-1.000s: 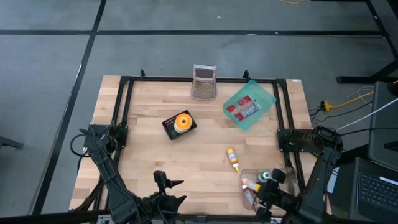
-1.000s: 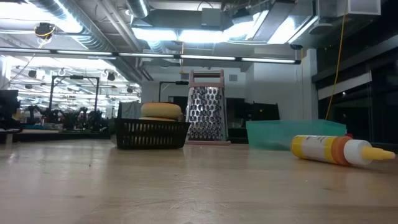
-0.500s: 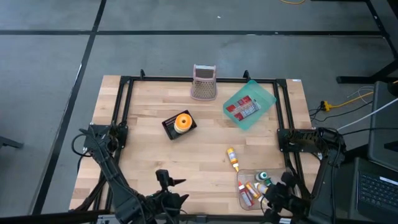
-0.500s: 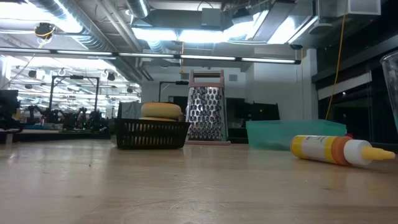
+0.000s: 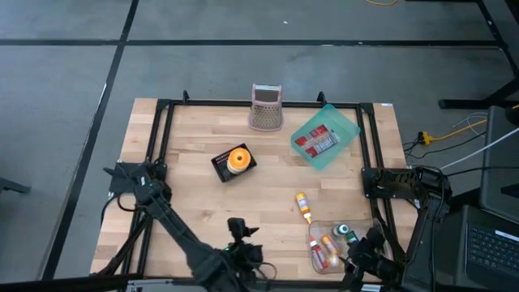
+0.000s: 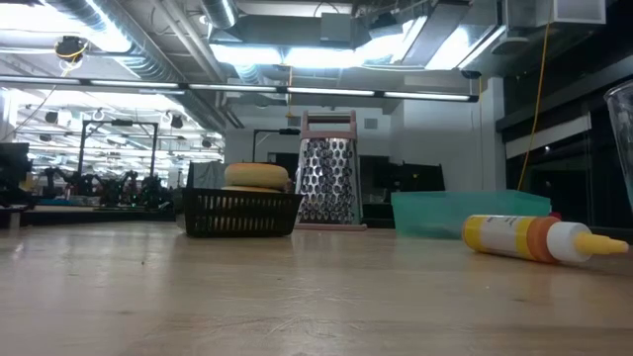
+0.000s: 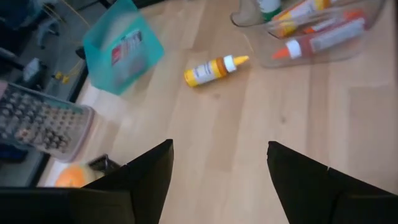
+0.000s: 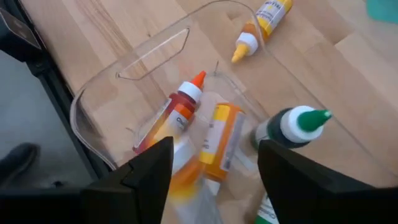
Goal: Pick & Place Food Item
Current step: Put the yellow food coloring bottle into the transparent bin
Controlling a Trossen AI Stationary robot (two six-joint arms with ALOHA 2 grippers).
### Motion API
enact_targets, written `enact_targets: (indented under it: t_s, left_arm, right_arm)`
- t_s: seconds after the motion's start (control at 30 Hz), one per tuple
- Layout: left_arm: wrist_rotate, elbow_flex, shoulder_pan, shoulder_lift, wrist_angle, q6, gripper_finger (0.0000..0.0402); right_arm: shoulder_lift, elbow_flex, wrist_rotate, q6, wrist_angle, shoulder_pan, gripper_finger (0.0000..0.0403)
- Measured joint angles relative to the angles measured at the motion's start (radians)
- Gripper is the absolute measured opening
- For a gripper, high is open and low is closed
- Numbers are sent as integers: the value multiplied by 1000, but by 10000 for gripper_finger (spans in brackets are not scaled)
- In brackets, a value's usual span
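Note:
A clear plastic bin (image 5: 313,234) sits at the table's near right. In it lie a red bottle (image 8: 173,115), an orange-yellow bottle (image 8: 219,140) and a green bottle with a white cap (image 8: 292,127). A yellow squeeze bottle (image 5: 303,207) lies on its side on the wood just beyond the bin. My right gripper (image 8: 214,180) hovers open over the bin's bottles. My left gripper (image 7: 217,168) is open near the table's near edge, left of the bin, and points toward the yellow bottle (image 7: 211,70).
A black basket (image 5: 233,162) holding a round orange item stands mid-table. A metal grater (image 5: 266,108) stands at the far edge. A teal plastic bin with a red packet lies at the far right. A black frame (image 5: 162,122) runs around the table top.
My left gripper has swung toward the table's right and sunk, with its arm stretching out along the near edge. My right gripper has drawn back toward the near edge and dipped a little. The bin's clear wall has come into the low view at its right edge.

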Motion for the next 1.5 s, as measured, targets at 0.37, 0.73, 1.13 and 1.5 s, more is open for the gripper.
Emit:
enact_targets:
  t_s: [0.37, 0.73, 1.13, 1.5]
  left_arm:
    - [68, 0, 142, 9, 119, 314, 253]
    - [295, 0, 304, 26, 264, 777, 253]
    - [452, 0, 433, 94, 331, 1135, 253]
    - [549, 1, 536, 166, 409, 1361, 253]
  right_arm:
    - [0, -13, 241, -2, 87, 0, 234]
    - [0, -13, 481, -265, 292, 0, 230]
    - [18, -13, 485, -386, 394, 1, 226]
    - [50, -12, 492, -320, 428, 1, 224]
